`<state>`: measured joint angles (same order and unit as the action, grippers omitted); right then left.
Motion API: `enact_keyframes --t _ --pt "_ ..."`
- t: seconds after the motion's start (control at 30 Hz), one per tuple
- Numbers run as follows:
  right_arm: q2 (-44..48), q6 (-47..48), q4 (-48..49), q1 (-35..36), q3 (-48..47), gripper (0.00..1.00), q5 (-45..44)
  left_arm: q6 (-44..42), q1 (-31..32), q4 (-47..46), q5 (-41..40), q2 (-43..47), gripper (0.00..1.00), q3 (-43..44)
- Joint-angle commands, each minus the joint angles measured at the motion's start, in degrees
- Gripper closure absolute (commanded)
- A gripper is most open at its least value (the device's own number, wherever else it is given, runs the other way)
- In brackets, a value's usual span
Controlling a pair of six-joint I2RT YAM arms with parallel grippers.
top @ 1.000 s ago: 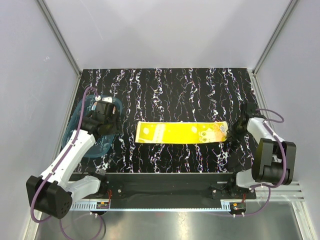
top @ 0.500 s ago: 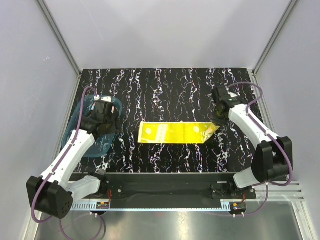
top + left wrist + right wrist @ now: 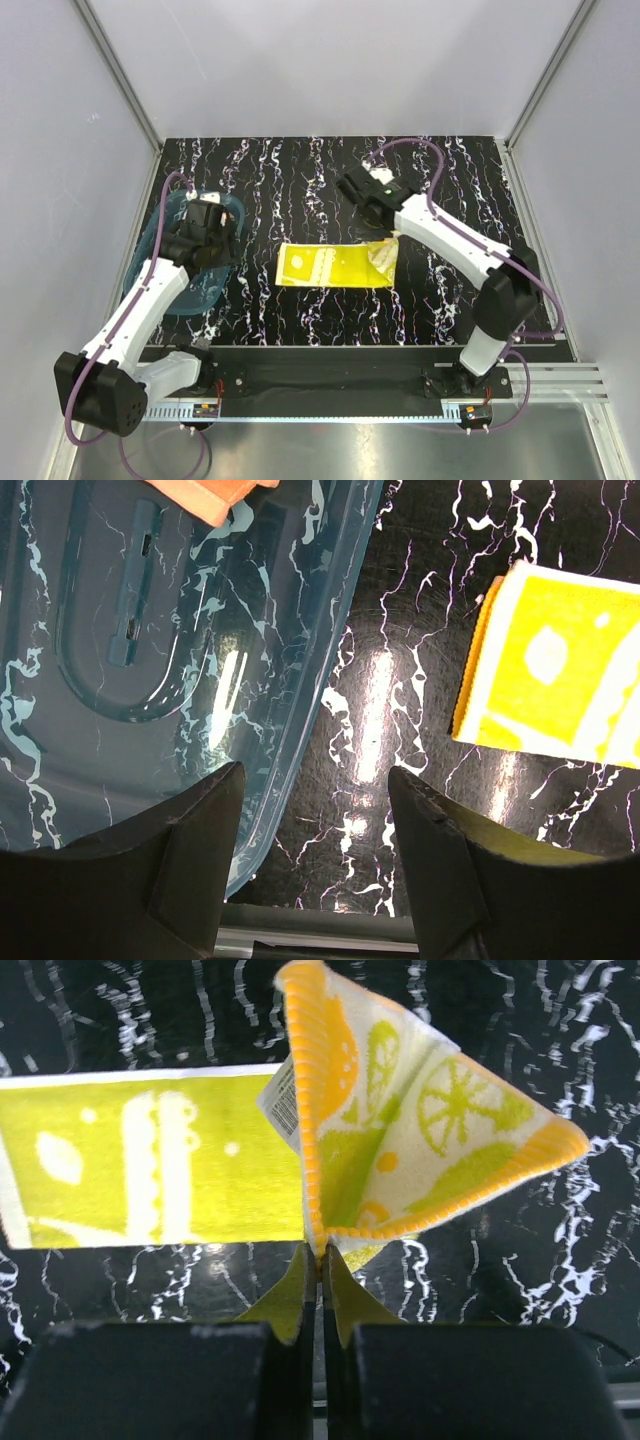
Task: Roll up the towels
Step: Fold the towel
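I can read no words: the tag (image 3: pixel 283 1103) on the yellow towel (image 3: pixel 420 1150) shows only barcode stripes.

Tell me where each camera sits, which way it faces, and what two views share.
Top external: above and behind the arms, looking down on the table; both arms show, left gripper over the tray, right gripper at the yellow towel.
Left wrist: on the left arm, facing down; its open fingers frame the tray's rim, an orange-pink towel at the top edge.
Right wrist: on the right arm, facing along its shut fingers, which pinch the towel's lifted end.
Shared: all show the yellow towel.
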<state>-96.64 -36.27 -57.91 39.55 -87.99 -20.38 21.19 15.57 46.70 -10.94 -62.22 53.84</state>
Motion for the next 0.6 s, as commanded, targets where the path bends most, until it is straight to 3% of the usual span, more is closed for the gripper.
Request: enact_keyframes --t 0.0,0.23,0.57 --pt "-3.98 -1.78 -3.96 3.95 -6.49 1.0 -3.61 -0.89 -0.46 -1.61 0.39 -0.36 0.36 -0.06" --pt "-11.02 -2.14 -6.86 10.19 -14.49 1.0 -4.58 -0.89 -0.9 -1.61 0.39 -0.45 0.36 -0.06" --pt "-17.44 -1.96 -8.09 13.01 -22.04 1.0 -4.49 -0.89 -1.16 -1.61 0.48 -0.63 0.37 -0.06"
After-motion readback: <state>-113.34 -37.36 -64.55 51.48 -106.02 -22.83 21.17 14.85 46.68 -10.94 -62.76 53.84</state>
